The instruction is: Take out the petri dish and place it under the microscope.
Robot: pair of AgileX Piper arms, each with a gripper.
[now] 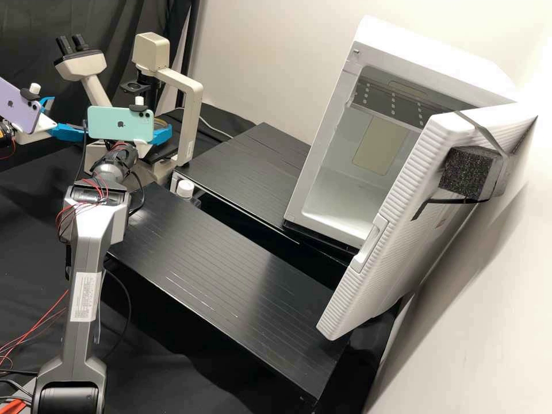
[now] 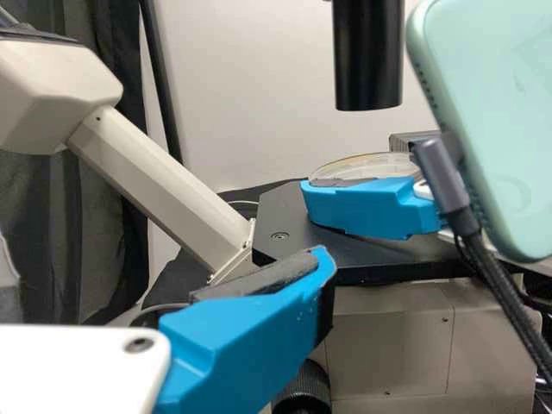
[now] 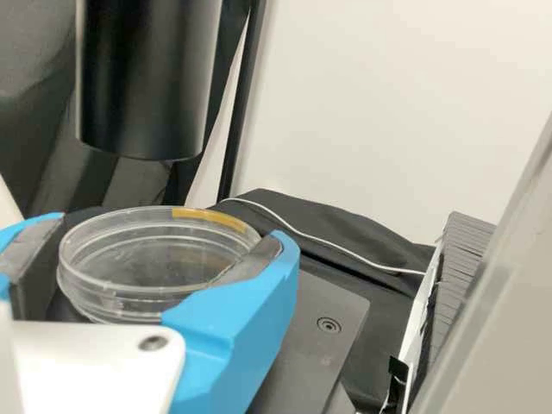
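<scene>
Nearest the camera, a dark grey arm [image 1: 86, 276] rises from the lower left of the high view beside a black platform [image 1: 224, 259]. To the right, the white door [image 1: 397, 195] of a cabinet [image 1: 431, 63] stands open, a dark foam block [image 1: 468, 172] strapped to it. A white-capped container [image 1: 185, 188] sits left of centre near the platform; its contents cannot be made out.

Farther back, at upper left, the right gripper [image 1: 163, 134] is clamped on the clear petri dish [image 3: 155, 259], pads against opposite sides. The dish, a yellowish strip along its rim, is at the stage [image 2: 366, 269] of the microscope [image 1: 187, 89], lower than a black cylinder [image 3: 147, 82]; what lies inside it is unclear. The left gripper [image 1: 69, 118], at the left edge of the high view, has its fingers apart, near the microscope.

At upper right, the cabinet's white interior contains a grey panel [image 1: 391, 98] with rows of pale marks, and beyond it a tan rectangle [image 1: 376, 146] on the back wall.
</scene>
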